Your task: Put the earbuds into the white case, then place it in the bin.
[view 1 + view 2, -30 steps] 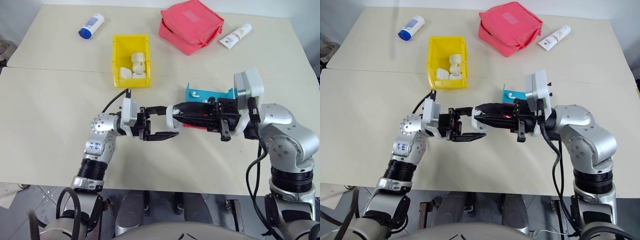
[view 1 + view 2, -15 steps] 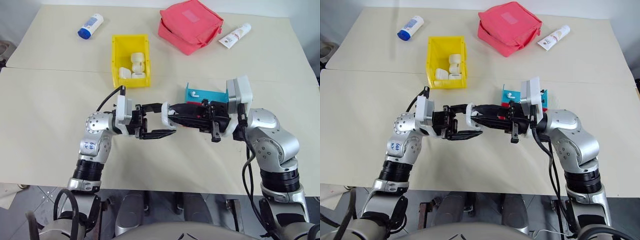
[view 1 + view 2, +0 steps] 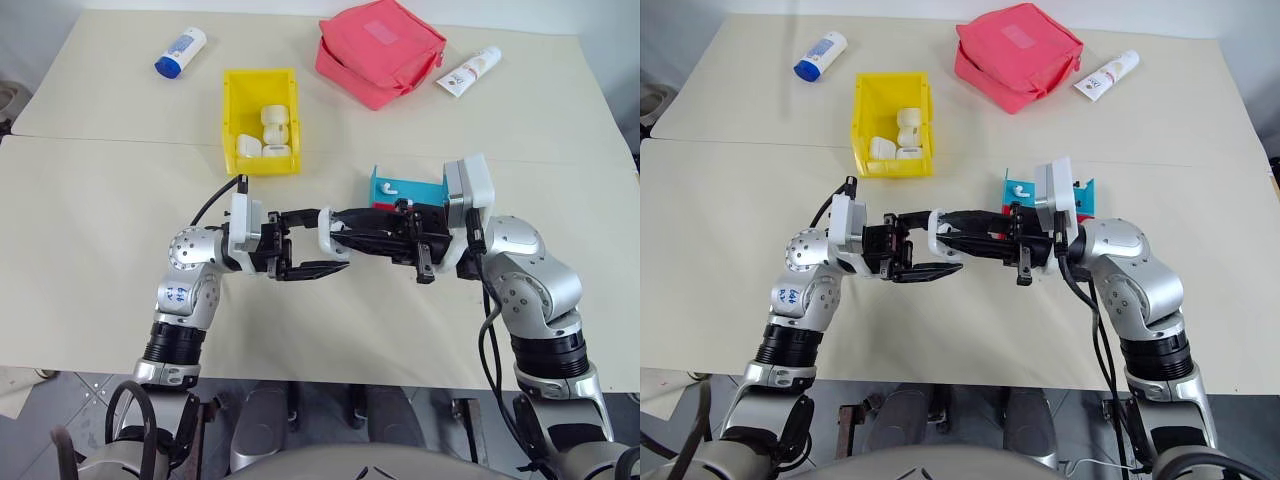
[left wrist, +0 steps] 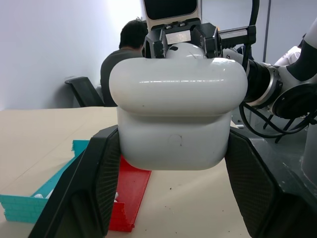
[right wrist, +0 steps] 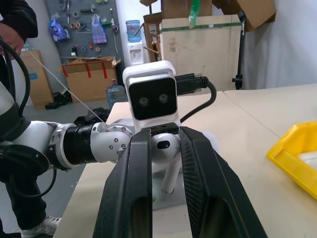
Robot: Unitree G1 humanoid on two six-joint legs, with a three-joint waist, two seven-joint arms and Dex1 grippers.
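While the left gripper (image 3: 312,243) clamps the white case (image 4: 176,111) above the table (image 3: 100,220), the right gripper (image 3: 335,222) meets it nose to nose, pinching an earbud (image 5: 166,153) (stem hanging down) between its fingers; another earbud (image 3: 391,187) lies in the blue tray (image 3: 405,190), and the yellow bin (image 3: 262,132) sits well apart behind them
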